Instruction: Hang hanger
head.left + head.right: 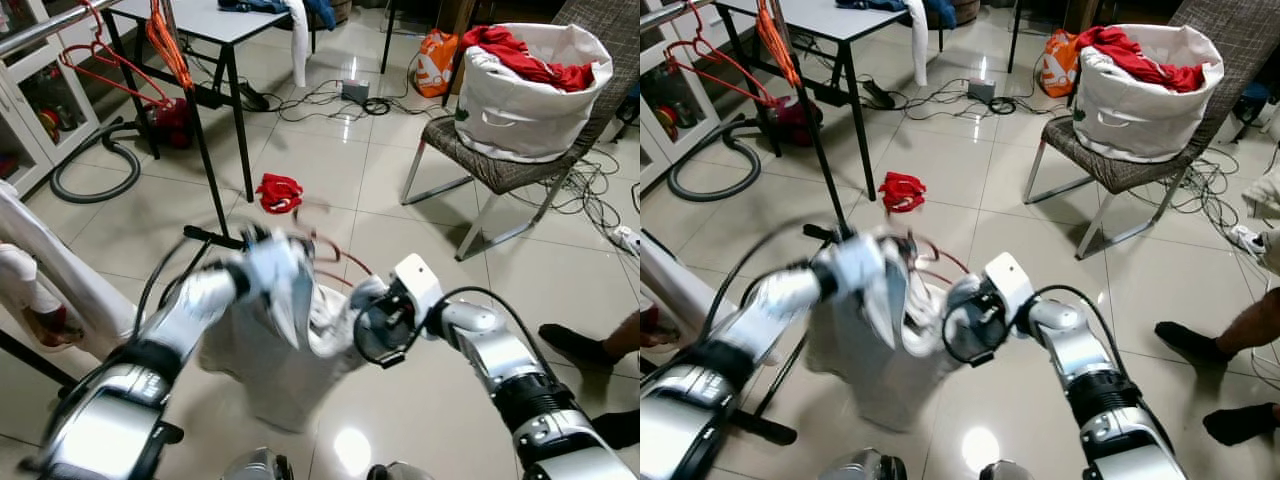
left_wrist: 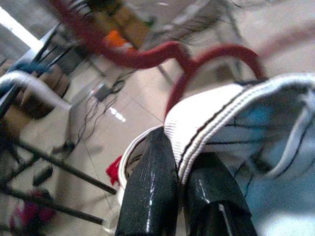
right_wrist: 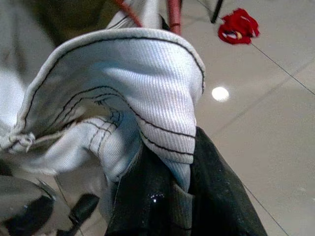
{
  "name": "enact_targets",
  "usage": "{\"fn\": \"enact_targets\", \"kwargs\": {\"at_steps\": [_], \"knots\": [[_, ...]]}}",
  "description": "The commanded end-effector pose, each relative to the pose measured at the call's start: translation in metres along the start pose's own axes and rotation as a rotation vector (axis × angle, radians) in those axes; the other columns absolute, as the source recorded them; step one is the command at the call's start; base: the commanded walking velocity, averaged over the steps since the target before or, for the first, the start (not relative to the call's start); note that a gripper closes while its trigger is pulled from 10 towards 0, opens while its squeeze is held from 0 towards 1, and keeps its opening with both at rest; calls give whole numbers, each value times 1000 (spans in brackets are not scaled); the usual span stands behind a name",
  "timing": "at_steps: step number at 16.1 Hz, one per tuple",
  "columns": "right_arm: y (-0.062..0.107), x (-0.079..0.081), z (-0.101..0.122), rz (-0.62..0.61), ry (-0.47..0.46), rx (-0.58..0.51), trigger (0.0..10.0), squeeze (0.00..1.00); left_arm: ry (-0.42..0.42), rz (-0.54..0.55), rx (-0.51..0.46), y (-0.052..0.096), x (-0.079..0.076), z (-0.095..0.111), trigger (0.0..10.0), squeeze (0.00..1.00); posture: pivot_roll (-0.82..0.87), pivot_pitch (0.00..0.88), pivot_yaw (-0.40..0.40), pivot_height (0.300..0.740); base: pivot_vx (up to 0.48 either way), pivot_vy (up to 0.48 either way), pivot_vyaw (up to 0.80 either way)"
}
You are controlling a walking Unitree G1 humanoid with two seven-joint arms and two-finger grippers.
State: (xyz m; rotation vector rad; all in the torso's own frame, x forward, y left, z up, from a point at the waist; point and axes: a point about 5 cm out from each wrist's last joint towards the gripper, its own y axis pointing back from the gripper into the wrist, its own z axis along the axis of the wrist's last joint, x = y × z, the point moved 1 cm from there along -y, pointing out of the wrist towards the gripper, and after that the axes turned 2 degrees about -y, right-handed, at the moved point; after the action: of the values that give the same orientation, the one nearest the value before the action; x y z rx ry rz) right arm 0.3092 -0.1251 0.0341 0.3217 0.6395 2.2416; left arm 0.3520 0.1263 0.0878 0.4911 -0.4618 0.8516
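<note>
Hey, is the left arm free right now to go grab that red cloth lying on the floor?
Probably not. The left tool is shut on the white shirt, which the right tool grips too, with a red hanger inside it. The red cloth lies beyond them on the tiles, past the rack's black leg.

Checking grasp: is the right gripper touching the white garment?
Touching. The right wrist view shows the right gripper with its fingers pinching the white garment's ribbed edge.

A glossy floor of pale square tiles (image 1: pixel 330 170) mirrors a ceiling light. At the far side stands a grey-topped bench on black metal legs (image 1: pixel 225 25) — black cables (image 1: pixel 330 100) sprawl beyond it. A woven-seat chair with a chrome frame (image 1: pixel 500 170) carries a white fabric laundry basket (image 1: pixel 525 95) — red clothes heaped inside.
</note>
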Motion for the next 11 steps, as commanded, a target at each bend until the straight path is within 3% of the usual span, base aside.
{"fn": "enact_targets", "kwargs": {"at_steps": [1,2,4,8,11], "knots": [[-11,19,30,92,35,-105,10000,0,176,-8,-34,-19,-6,20,10000,0,-42,0,13,740,0,0,0],[-13,19,33,84,24,-109,10000,0,280,-9,-4,-26,-7,21,10000,0,-45,0,16,740,0,0,0],[-18,18,39,69,10,-122,10000,0,343,-7,18,-34,-9,27,10000,0,-46,0,19,740,0,0,0],[-21,10,47,21,8,-127,10000,0,368,-48,62,-49,-18,41,10000,0,-55,0,36,740,0,0,0],[-20,2,46,-13,-9,-124,10000,0,298,-101,78,-56,-26,50,10000,0,-66,0,52,740,0,0,0]]}}
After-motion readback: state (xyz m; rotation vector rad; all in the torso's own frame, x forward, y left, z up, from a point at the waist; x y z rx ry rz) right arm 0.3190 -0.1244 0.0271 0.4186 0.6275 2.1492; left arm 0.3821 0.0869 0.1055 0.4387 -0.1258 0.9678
